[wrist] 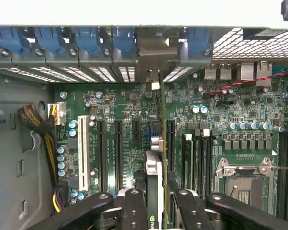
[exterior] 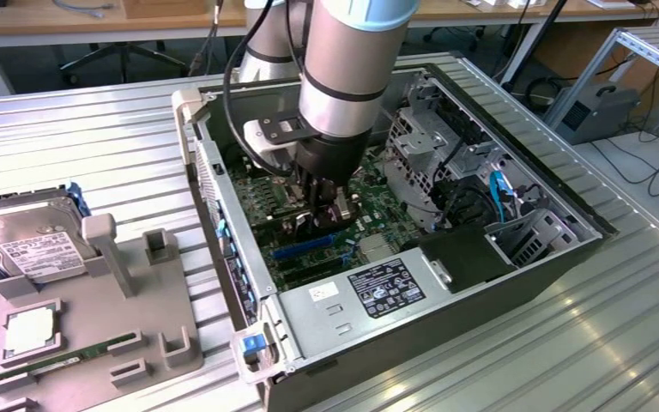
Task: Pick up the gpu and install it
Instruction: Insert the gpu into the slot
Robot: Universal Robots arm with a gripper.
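The black two-fingered claw (wrist: pixel 160 213) on the grey robot arm is down inside the open black and silver computer case (exterior: pixel 444 330). Its fingers (wrist: pixel 134 211) are squeezed in on the gpu (wrist: pixel 155 179) — a thin flat card, dark green-black, with a pale silvery metal end. The claw is open only as wide as the card is thick, with one finger on each flat side. The card stands on its edge in the middle of the case, right over the big green board (wrist: pixel 129 96) on the case floor. It runs in line with the long black slots (wrist: pixel 119 148) there. Its silvery metal end (wrist: pixel 153 50) sits against the back wall of the case, in a gap among the blue clips (wrist: pixel 86 38). I think the picking up is done and the putting in is the step in hand. I cannot tell if the card's bottom edge is down in its slot. To my mind this step calls for a straight, even push down, with the card held upright so it does not tip or scrape the small parts beside it. Farther off, outside the case, a grey plastic holder (exterior: pixel 158 335) has a boxy silver hard drive (exterior: pixel 27 249) and a long narrow green memory stick (exterior: pixel 61 365) on it — neither is the card for this job.
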